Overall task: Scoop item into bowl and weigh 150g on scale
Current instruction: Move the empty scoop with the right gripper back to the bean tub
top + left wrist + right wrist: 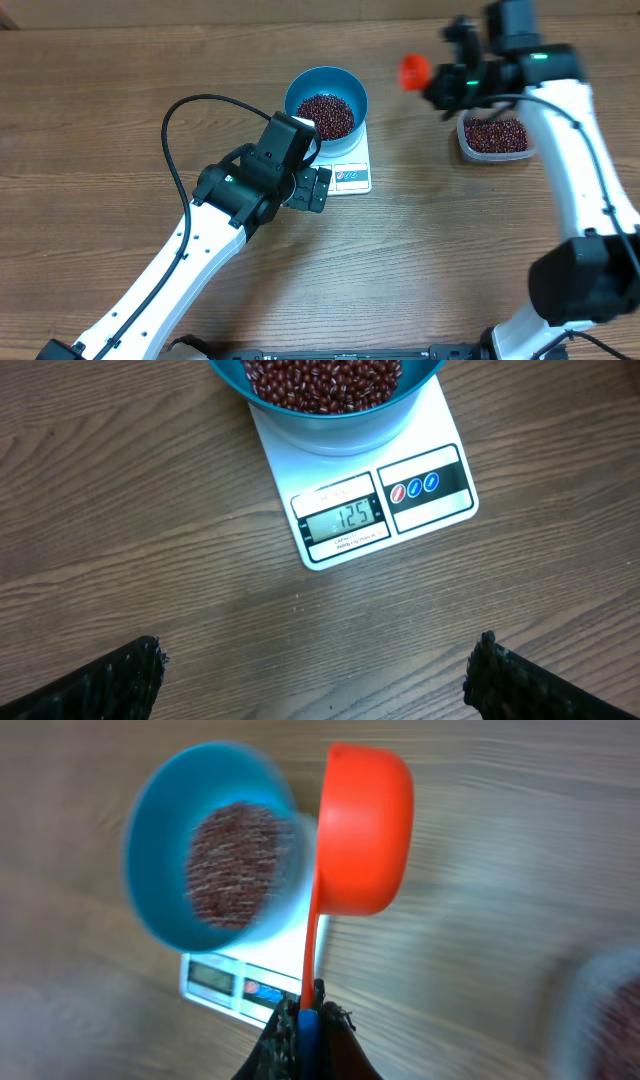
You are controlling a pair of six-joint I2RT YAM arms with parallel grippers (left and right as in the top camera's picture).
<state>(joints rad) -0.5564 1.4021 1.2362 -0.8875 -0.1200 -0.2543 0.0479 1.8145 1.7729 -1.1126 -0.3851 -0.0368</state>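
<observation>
We see the beans point(326, 115) heaped in the blue bowl point(296, 98) on the scale point(352, 176). Our left gripper point(318, 655) hangs released before it; our right gripper point(305, 1020) clenches the red scoop point(365, 830) near the bowl.

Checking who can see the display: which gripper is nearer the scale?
Left. The left gripper hangs open just beside the display end of the scale; the right gripper holds the red scoop farther off, near the tub.
</observation>
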